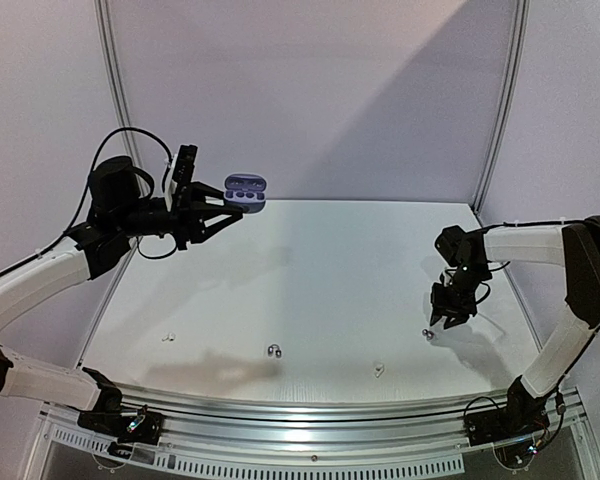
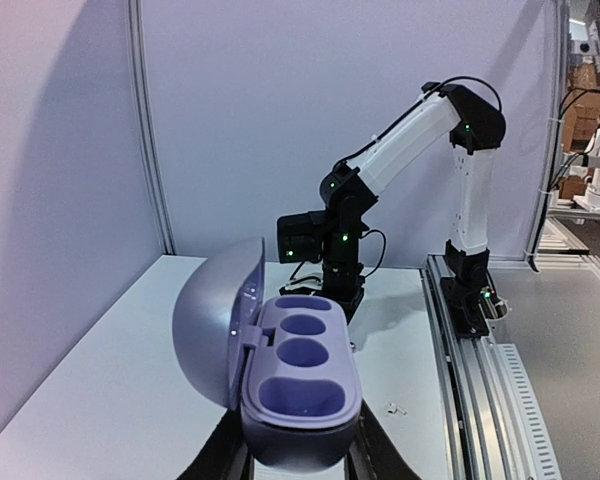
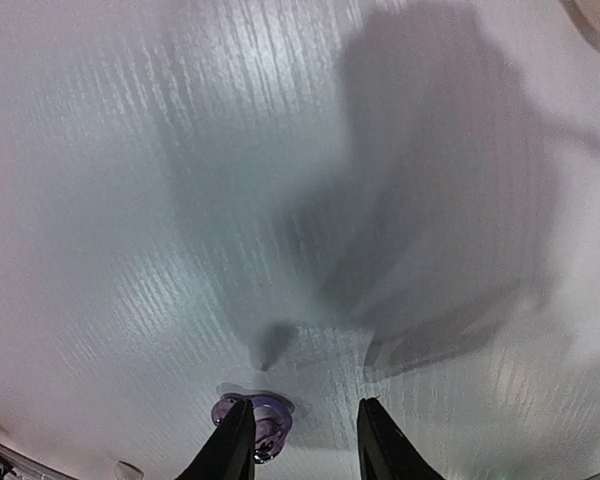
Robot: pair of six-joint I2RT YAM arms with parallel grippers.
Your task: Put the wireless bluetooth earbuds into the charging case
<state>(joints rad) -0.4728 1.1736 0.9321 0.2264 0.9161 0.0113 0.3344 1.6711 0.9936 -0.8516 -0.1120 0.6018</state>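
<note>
Lilac charging case (image 1: pixel 245 192), lid open, clamped in left gripper (image 1: pixel 217 211) at upper left. Lilac earbud (image 3: pixel 255 425) lies bottom centre, touching one finger of right gripper (image 3: pixel 302 440), jaws apart. Step: pickup. Next, you centre and close.

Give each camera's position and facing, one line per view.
Top external: above and behind the bases, looking down on the table; both arms show.
Left wrist: on the left arm, facing across the table; shows the open charging case and the right arm.
Right wrist: looking down at the table; own fingertips by a lilac earbud.
Shared: the case.
</note>
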